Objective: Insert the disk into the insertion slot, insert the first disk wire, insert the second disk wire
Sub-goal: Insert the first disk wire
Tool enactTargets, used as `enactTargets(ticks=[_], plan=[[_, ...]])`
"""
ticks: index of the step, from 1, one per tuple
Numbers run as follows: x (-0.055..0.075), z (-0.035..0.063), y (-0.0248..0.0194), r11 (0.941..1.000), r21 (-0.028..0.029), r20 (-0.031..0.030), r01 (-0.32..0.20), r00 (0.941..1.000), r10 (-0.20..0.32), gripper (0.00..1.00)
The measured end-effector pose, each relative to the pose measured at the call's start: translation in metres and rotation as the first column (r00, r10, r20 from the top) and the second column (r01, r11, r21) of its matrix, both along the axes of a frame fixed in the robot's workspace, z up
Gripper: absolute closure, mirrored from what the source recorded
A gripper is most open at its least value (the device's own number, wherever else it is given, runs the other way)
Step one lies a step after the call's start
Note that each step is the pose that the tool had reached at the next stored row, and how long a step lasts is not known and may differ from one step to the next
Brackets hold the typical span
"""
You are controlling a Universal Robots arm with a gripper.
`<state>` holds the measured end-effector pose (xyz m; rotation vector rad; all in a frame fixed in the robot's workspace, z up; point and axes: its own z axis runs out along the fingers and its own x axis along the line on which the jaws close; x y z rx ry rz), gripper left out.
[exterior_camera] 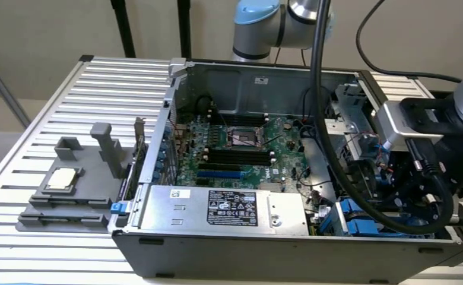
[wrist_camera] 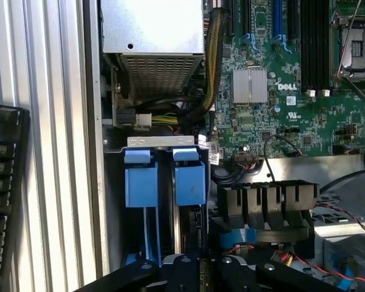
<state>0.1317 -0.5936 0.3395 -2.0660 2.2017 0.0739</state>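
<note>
The insertion slot [wrist_camera: 164,182] is the grey metal cage with two bright blue tabs, standing in the corner of the open computer case beside the power-supply box. In the exterior view the same blue cage [exterior_camera: 357,217] sits at the case's front right, under my wrist [exterior_camera: 409,178]. My gripper [wrist_camera: 201,266] hangs just above the cage with its black fingers [wrist_camera: 181,267] shut close together. Whether something thin is pinched between them cannot be made out. The disk cannot be told apart from the cage's dark inside. Red and yellow wires [wrist_camera: 292,258] lie beside the fingers.
The silver power-supply box [exterior_camera: 224,208] fills the case's front; the motherboard [exterior_camera: 240,148] with its CPU socket lies behind. A black ribbed part [wrist_camera: 267,198] sits beside the cage. A thick black cable [exterior_camera: 323,119] hangs across the case. A grey fixture [exterior_camera: 73,190] stands on the slatted table on the exterior view's left.
</note>
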Motion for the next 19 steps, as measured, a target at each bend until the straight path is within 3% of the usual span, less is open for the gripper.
enactTargets(ticks=[3, 10, 14, 19], plan=[[0.0, 0.0, 0.0024, 0.9999, -0.0107, 0.0, 0.001, 1.0, -0.001, 0.84], [0.0, -0.0001, 0.0061, 0.9997, -0.0255, 0.0, 0.001, 1.0, -0.001, 0.84], [0.0002, -0.0001, 0.0071, 0.9995, -0.0303, 0.0, 0.001, 1.0, -0.001, 0.84], [0.0005, -0.0002, 0.009, 0.9995, -0.0313, 0.0, 0.001, 1.0, -0.001, 0.84]])
